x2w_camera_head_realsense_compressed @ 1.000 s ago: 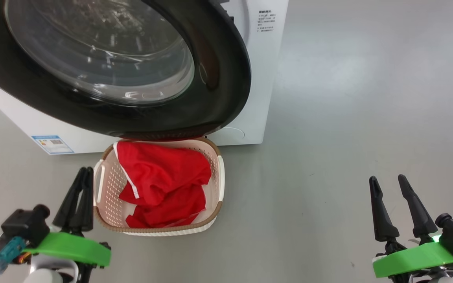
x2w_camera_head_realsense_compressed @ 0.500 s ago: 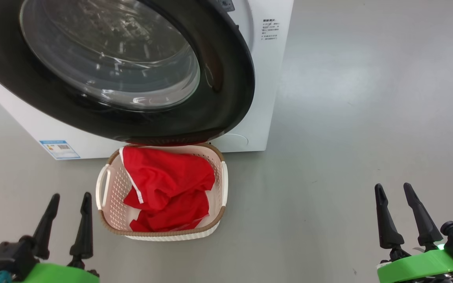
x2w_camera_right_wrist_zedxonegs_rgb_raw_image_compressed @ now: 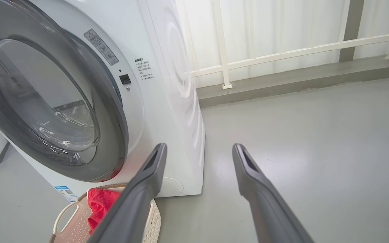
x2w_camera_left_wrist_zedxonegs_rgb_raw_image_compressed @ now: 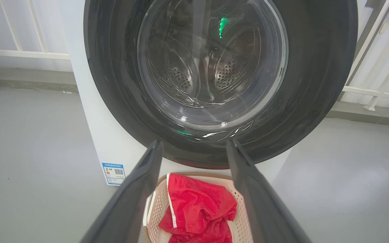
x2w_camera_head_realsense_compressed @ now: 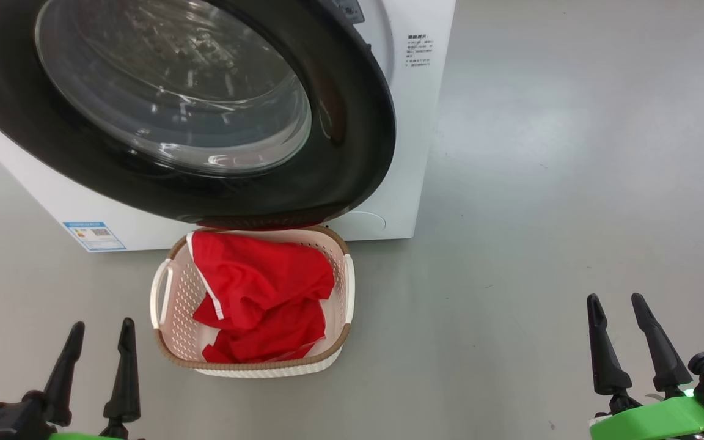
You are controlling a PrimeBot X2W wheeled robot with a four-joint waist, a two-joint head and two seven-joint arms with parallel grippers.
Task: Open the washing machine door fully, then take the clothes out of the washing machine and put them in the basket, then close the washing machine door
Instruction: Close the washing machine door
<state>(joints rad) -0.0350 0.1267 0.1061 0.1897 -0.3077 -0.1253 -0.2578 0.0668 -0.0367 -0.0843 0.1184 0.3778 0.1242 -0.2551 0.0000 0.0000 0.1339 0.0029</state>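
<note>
Head view: door point(x2w_camera_head_realsense_compressed: 340, 122) set across the washer point(x2w_camera_head_realsense_compressed: 416, 134) front. Basket point(x2w_camera_head_realsense_compressed: 344, 287) on the floor point(x2w_camera_head_realsense_compressed: 541, 214) just below the door, clothes point(x2w_camera_head_realsense_compressed: 260, 287) heaped inside. Left gripper point(x2w_camera_head_realsense_compressed: 102, 325) at lower left, jaws spread, holding nothing. Right gripper point(x2w_camera_head_realsense_compressed: 615, 299) at lower right, likewise spread and bare.

Left wrist view adds: steel drum point(x2w_camera_left_wrist_zedxonegs_rgb_raw_image_compressed: 211, 67) seen through the door glass; blue label point(x2w_camera_left_wrist_zedxonegs_rgb_raw_image_compressed: 114, 172) on the washer.

Right wrist view adds: washer's side panel point(x2w_camera_right_wrist_zedxonegs_rgb_raw_image_compressed: 181, 101); white railing point(x2w_camera_right_wrist_zedxonegs_rgb_raw_image_compressed: 282, 54) behind. Door edge stands off the front; it is not latched.

The clothes point(x2w_camera_head_realsense_compressed: 260, 287) lie in the basket point(x2w_camera_head_realsense_compressed: 176, 299) — on the floor point(x2w_camera_head_realsense_compressed: 541, 183), before the washing machine point(x2w_camera_head_realsense_compressed: 416, 134).
</note>
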